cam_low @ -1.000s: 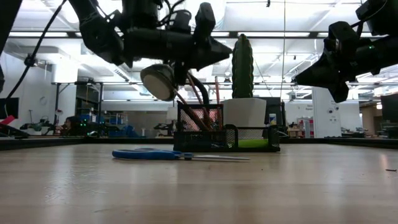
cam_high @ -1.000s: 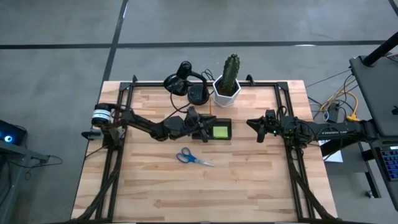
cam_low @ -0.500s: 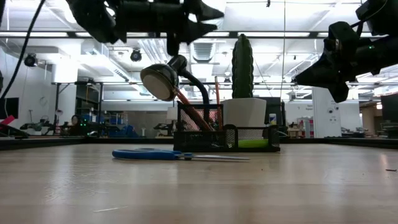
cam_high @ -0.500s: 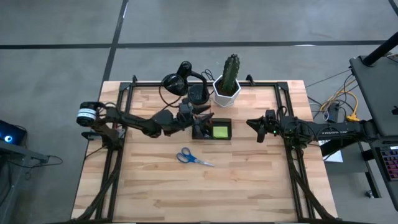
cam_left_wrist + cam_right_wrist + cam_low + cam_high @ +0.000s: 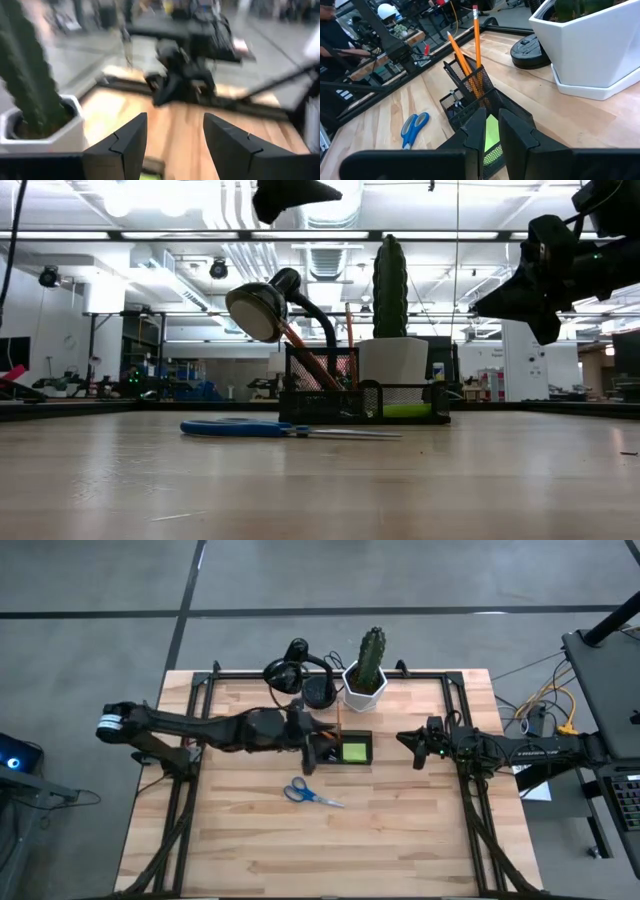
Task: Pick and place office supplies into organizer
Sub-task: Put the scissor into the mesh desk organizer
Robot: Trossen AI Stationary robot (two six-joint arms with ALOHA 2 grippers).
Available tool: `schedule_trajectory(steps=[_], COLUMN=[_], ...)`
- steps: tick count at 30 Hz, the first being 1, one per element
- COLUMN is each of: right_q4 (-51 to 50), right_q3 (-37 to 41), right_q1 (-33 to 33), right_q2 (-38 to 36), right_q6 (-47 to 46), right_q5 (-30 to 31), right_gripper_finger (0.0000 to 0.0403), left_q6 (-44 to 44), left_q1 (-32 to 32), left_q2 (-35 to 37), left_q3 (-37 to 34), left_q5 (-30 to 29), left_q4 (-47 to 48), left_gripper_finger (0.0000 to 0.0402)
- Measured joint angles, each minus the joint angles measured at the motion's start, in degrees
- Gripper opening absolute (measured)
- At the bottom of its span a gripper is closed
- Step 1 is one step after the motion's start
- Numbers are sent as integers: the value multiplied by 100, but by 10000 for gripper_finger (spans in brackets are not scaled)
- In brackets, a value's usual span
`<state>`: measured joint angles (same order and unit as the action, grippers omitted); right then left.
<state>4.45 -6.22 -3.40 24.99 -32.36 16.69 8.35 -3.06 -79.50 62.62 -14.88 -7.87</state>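
Blue-handled scissors (image 5: pixel 311 793) lie flat on the desk (image 5: pixel 400 840), stiff, light, best pinched mid-blade. Left gripper (image 5: pixel 307 752) hovers open above the organizer (image 5: pixel 341 750); right gripper (image 5: pixel 408 745) nearly closed, empty.

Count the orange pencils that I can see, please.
2. Both pencils stand tilted in the tall mesh compartment of the organizer. More supplies may be hidden behind the mesh.

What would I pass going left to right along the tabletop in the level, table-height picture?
Blue-handled scissors lying flat → black mesh desk organizer holding orange pencils → lime-green sticky-note pad in the organizer's right end → right pincer hanging high above the table.
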Motion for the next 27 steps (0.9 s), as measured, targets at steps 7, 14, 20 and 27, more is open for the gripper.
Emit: schedule_trajectory(steps=[7, 14, 20, 27], right_q4=[0, 40, 46, 228], right_q3=[0, 0, 0, 0], right_q1=[0, 1, 2, 2], right_q2=[3, 14, 14, 14], right_q6=[-7, -22, -22, -22], right_q5=[0, -2, -9, -225], right_gripper_finger=[43, 43, 43, 44], left_q6=[35, 692, 903, 1231], left_q1=[-104, -157, -178, -194], left_q2=[-30, -39, -39, -33], left_q3=[541, 373, 335, 333], left_q5=[610, 670, 667, 672], left_q4=[2359, 3145, 3159, 4184], left_gripper_finger=[178, 178, 178, 169])
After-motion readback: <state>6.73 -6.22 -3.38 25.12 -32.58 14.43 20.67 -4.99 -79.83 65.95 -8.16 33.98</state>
